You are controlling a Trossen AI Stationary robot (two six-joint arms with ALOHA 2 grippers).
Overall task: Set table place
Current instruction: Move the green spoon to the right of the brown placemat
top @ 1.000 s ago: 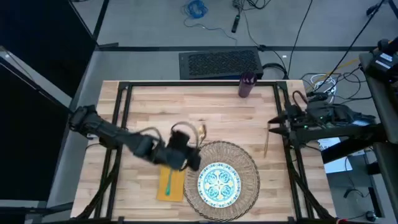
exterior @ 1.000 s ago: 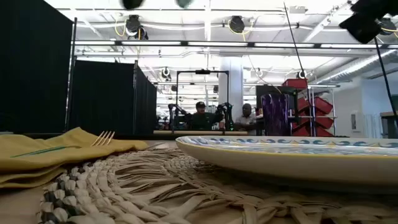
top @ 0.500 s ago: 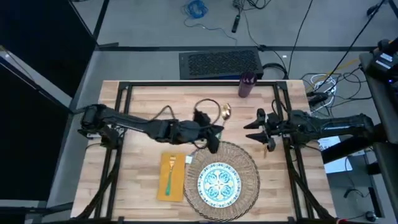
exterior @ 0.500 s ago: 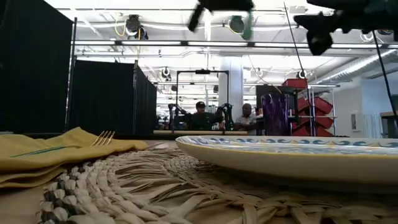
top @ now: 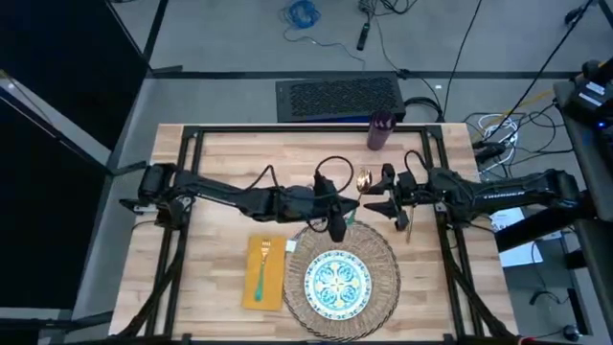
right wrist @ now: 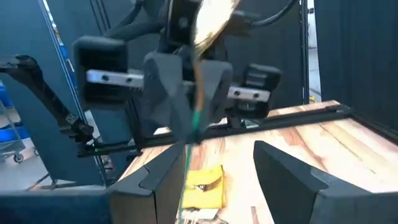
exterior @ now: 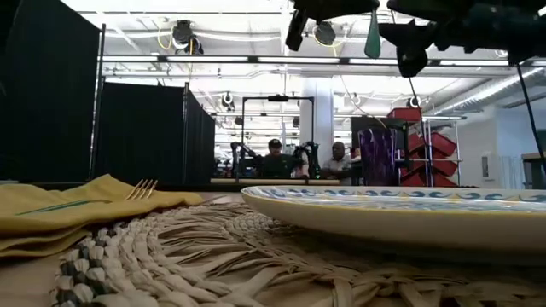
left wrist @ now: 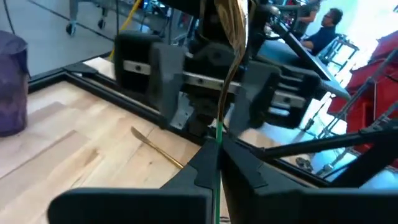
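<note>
Gripped the spoon (top: 360, 188) by its green handle with the left gripper (top: 340, 220), fingers (left wrist: 245, 163) clenched on it, gold bowl raised and tipped toward the far right. Carried it in the air just over the far rim of the woven placemat (top: 386, 257), well clear of the table (top: 239, 158).

Faced it head-on with the right gripper (top: 383, 196), fingers (right wrist: 291, 177) spread wide and grasping nothing. Saw, in the right wrist view, the handle hanging in the gap between those fingers, close by one of them; could not tell whether touching.

Left the knife (top: 409, 226) flat on the wood just right of the placemat, partly under the right arm. Kept the purple cup (top: 380, 132) upright at the far edge, well apart from both grippers. Had the plate (top: 337, 284) centred on the placemat, and the fork (top: 261, 274) lying on the yellow napkin (top: 271, 287) just left of it.

Found bare planks between the placemat and the far rail, and across the left half of the top. Hemmed that room with black frame rails (top: 306, 129) near the far, left and right edges.
</note>
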